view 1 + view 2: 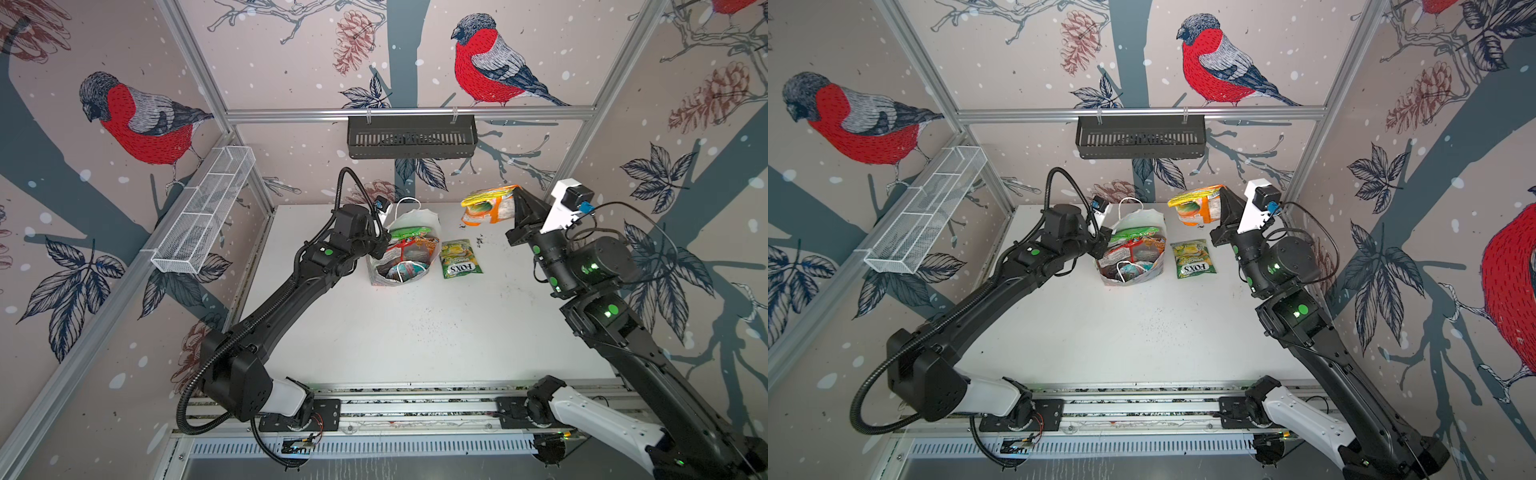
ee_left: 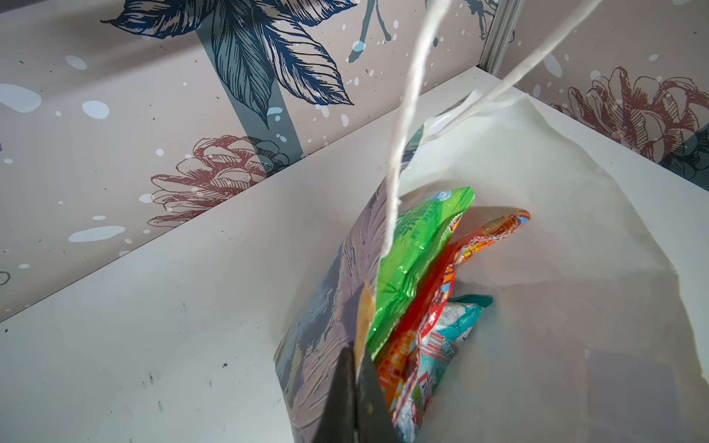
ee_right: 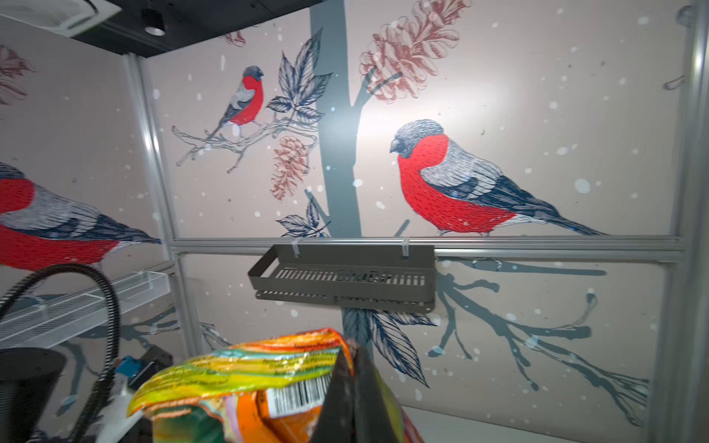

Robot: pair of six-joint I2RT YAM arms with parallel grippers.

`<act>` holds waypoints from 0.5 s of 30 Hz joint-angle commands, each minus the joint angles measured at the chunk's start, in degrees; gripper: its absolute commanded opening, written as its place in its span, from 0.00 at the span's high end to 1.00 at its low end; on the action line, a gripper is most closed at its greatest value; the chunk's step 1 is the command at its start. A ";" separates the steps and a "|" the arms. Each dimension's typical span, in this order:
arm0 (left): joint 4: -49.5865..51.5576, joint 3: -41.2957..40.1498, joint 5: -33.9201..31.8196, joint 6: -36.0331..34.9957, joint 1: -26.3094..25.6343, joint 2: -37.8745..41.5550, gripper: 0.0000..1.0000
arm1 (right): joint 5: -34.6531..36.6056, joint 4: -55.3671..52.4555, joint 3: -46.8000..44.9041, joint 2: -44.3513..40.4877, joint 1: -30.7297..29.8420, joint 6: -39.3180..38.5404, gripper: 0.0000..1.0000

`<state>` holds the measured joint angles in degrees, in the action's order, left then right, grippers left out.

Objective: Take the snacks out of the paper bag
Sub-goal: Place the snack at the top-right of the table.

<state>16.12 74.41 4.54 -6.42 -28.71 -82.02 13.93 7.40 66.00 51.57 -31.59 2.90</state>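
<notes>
Small upright floral-print paper bag [image 1: 415,218] stands on the white tabletop [image 1: 415,332]. Left gripper [image 2: 357,387]: jaws closed tight, pinching the bag's side wall at the rim.

Right gripper [image 1: 517,195]: jaws closed on the edge of the orange-yellow glossy plastic packet [image 1: 486,208], which is held in the air above and beyond the bag, clear of it.

Green-yellow "FOX'S" packet [image 1: 461,258] lies flat just beside the bag.

Inside the bag are the bright green packet [image 2: 414,253], the large red packet [image 2: 429,303] and the teal packet [image 2: 456,318].
</notes>
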 commanded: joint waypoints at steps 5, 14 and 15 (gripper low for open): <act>-2.44 1.52 2.24 -1.49 0.00 -0.25 1.00 | 12.09 -11.79 -0.08 6.95 9.21 -0.01 1.00; -2.32 1.39 2.58 -1.76 -0.11 0.04 1.00 | 5.17 -5.47 -7.13 22.15 22.47 3.70 1.00; -2.42 1.27 2.58 -1.76 -0.06 -0.03 1.00 | 5.54 -3.95 -7.80 23.55 22.90 3.52 1.00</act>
<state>17.23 75.35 4.95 -7.31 -28.71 -82.21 20.34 -2.94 59.33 72.14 -9.78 5.50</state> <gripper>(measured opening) 0.049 0.051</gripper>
